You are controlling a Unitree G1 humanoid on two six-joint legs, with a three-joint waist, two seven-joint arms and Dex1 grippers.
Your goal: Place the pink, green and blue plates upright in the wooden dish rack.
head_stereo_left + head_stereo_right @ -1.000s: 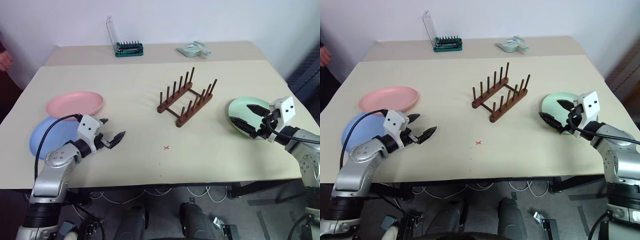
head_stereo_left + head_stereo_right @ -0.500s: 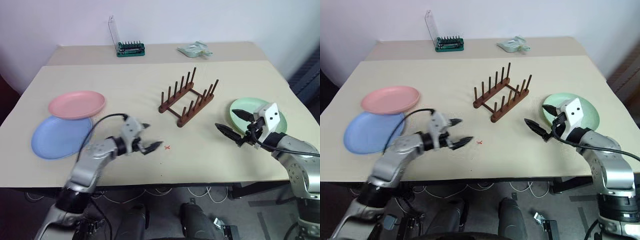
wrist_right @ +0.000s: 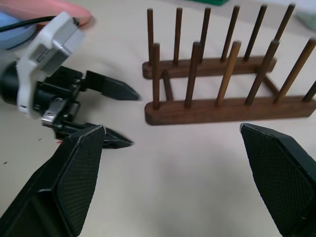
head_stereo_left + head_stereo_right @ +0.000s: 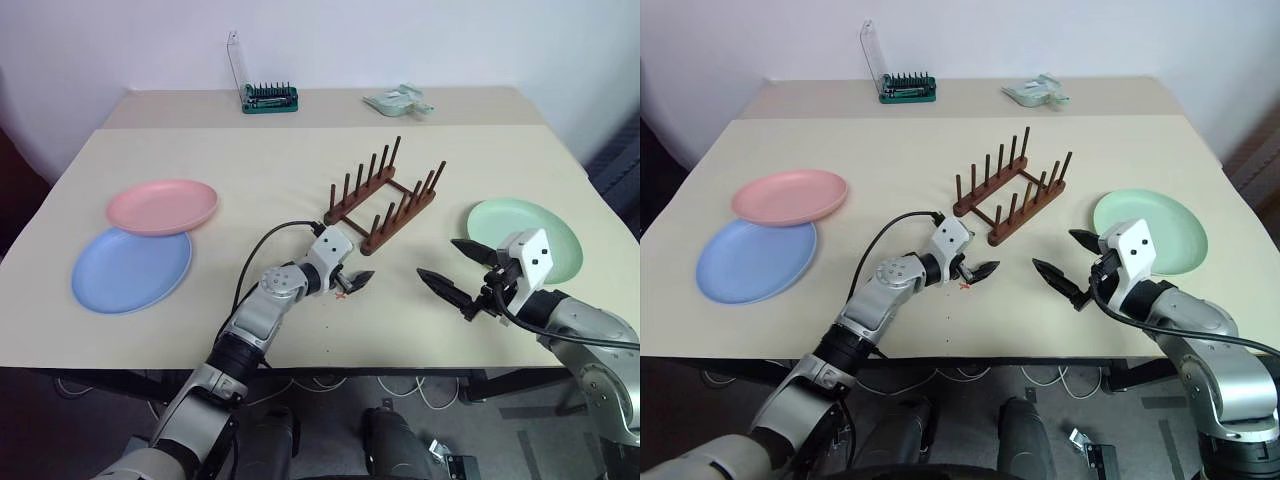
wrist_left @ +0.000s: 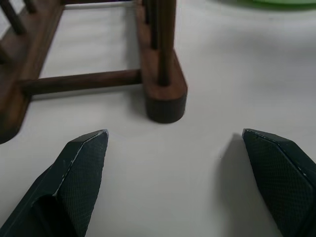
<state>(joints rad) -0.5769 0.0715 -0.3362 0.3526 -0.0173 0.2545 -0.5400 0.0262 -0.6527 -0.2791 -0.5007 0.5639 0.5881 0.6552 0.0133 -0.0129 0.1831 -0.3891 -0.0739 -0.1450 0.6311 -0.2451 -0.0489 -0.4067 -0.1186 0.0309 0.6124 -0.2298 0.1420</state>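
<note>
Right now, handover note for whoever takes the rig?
Left end effector: open, empty, low over the table just short of the wooden dish rack.
Right end effector: open, empty, between the rack and the green plate.
Pink plate and blue plate lie flat on the robot's left, pink overlapping blue.
Done: nothing racked.
Left: all three plates.

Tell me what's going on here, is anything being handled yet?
Nothing is held. Both claws are open over the table: the left claw near the front end of the wooden dish rack, the right claw between the rack and the green plate. The green plate lies flat on the right. On the left, the pink plate rests overlapping the blue plate. The rack holds no plates.
</note>
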